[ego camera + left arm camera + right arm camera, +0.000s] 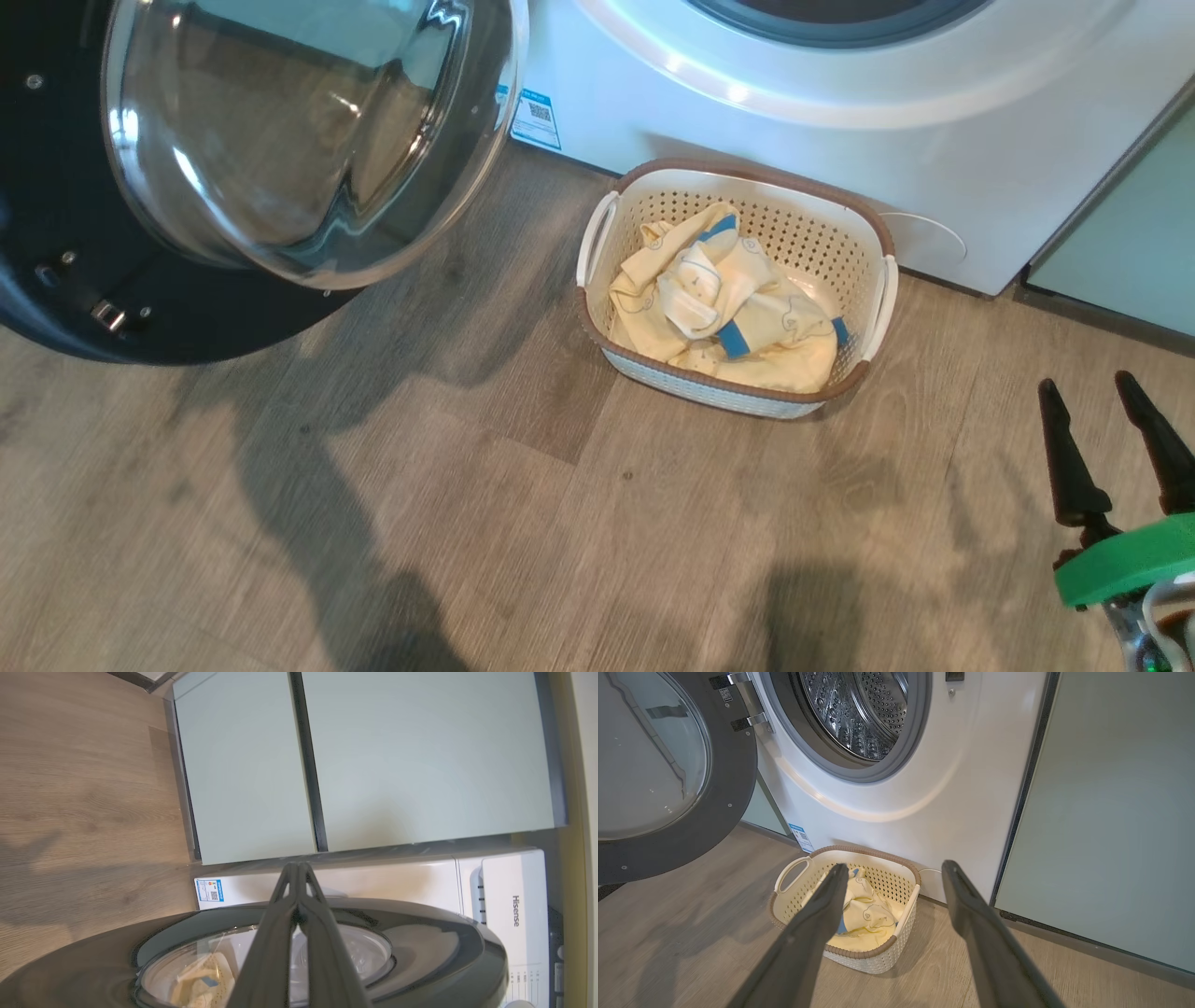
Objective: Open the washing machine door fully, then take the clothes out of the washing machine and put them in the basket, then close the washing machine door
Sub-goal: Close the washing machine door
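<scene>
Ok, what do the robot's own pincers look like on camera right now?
The right pincer has two long, black, tapering fingers with pointed tips, set on a bright green collar; a white cable loops just below that. The left pincer has the same slim fingers, which look smooth and dark grey up close.

Head view: the washing machine door (280, 159) runs off the left and top edges, and the drum mouth (836, 23) is sliced by the top edge, its inside out of sight. The clothes (719, 299) bury the floor of the basket (803, 233). The blue sticker (535, 119) has print too small to read. The right gripper (1086, 380) loses its wrist to the bottom-right corner.

Left wrist view: the left gripper (295, 868), tips pressed together, blocks the middle of the door glass, and the cloth behind it is a blur.

Right wrist view: one dark finger (808, 933) covers part of the clothes.
</scene>
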